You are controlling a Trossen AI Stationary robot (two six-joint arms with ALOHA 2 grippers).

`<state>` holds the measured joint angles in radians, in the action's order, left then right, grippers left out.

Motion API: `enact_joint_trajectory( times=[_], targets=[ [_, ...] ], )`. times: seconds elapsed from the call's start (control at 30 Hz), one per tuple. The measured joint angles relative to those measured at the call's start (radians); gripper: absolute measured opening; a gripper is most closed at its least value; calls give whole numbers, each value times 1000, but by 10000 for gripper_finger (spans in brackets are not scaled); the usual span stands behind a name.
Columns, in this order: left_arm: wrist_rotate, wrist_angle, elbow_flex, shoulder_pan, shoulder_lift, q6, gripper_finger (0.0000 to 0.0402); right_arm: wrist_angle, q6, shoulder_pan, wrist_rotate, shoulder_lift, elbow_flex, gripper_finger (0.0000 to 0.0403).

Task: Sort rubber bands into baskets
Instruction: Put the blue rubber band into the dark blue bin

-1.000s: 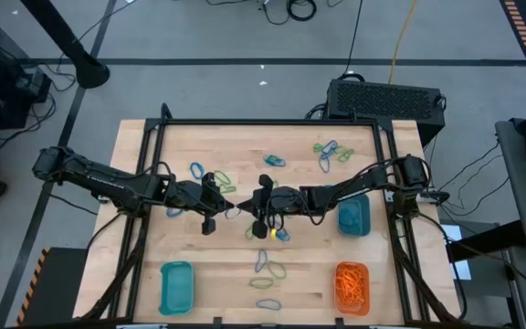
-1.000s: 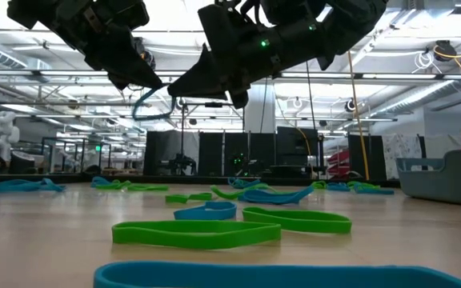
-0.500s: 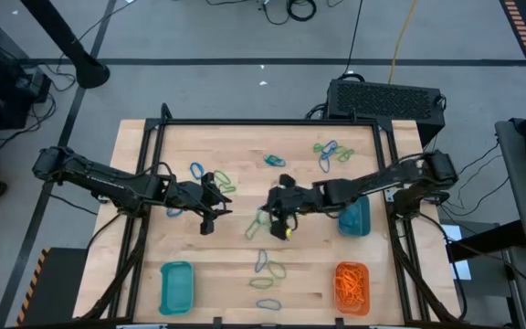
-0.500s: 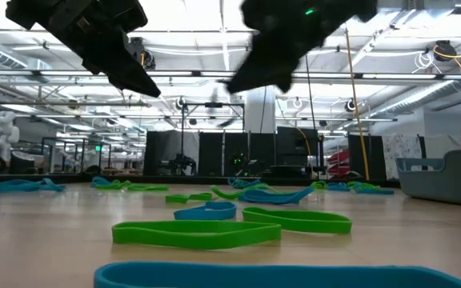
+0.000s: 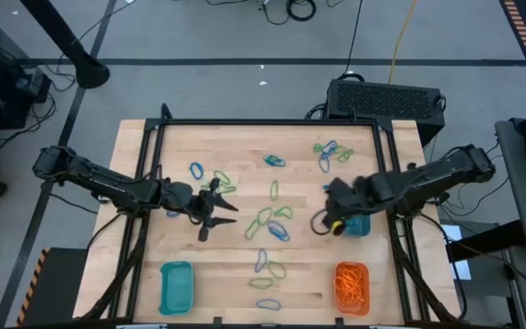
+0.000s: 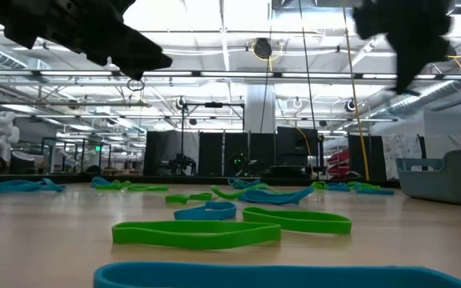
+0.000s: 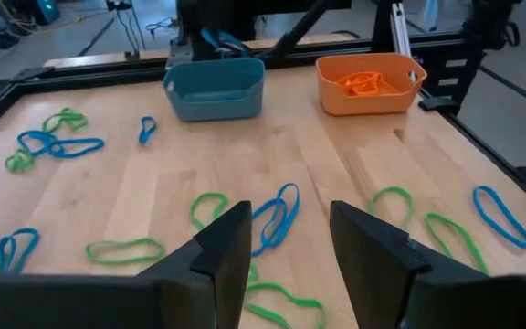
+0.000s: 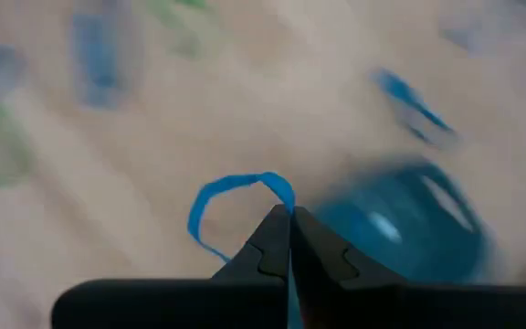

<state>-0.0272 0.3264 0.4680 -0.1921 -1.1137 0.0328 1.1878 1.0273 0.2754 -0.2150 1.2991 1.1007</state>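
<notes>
My right gripper (image 5: pixel 322 223) is shut on a blue rubber band (image 8: pixel 231 196) above the table. It stands just left of the right-hand teal basket (image 5: pixel 354 219), whose rim shows beside the tips in the right wrist view (image 8: pixel 409 228). My left gripper (image 5: pixel 219 217) hovers open over the table's left middle with nothing between its fingers (image 7: pixel 290 247). Green and blue rubber bands (image 5: pixel 268 219) lie flat on the wood. A second teal basket (image 5: pixel 176 285) stands at the near left. The orange basket (image 5: pixel 352 285), at the near right, holds orange bands. My right gripper pinches the blue band at one end of its loop (image 8: pixel 279 190) between the two fingertips. The fingers point steeply down. The rest of the loop sticks out past the tips, clear of the table and slack.
More bands lie at the far right (image 5: pixel 330 153), the far middle (image 5: pixel 274 162) and near the front edge (image 5: pixel 268 270). A black frame (image 5: pixel 272 122) rims the table. A black box (image 5: pixel 386 99) stands behind its far right corner.
My left gripper has opened and let go of the blue band, tipping more level. My right gripper has carried that band from the table's middle toward the right edge, as far as the teal basket, turning from near level to point down.
</notes>
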Motion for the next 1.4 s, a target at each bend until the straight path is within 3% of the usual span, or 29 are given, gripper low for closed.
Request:
enact_joint_trajectory(
  times=[0.17, 0.43, 0.57, 0.87, 1.4],
  targets=[
    [0, 8, -1, 0, 0, 1, 157, 261, 231, 13, -72, -3, -20, 0],
    [-4, -4, -1, 1, 0, 4, 158, 120, 214, -28, 21, -2, -197, 0],
    [-61, -48, -1, 5, 0, 27, 157, 119, 246, -29, 66, -2, -251, 0],
    [-79, -73, -1, 27, 3, 26, 157, 94, 267, -29, 65, -2, -255, 22],
    [-51, -102, -1, 27, 3, 6, 157, 70, 228, -30, 141, -2, -226, 119]
  ],
)
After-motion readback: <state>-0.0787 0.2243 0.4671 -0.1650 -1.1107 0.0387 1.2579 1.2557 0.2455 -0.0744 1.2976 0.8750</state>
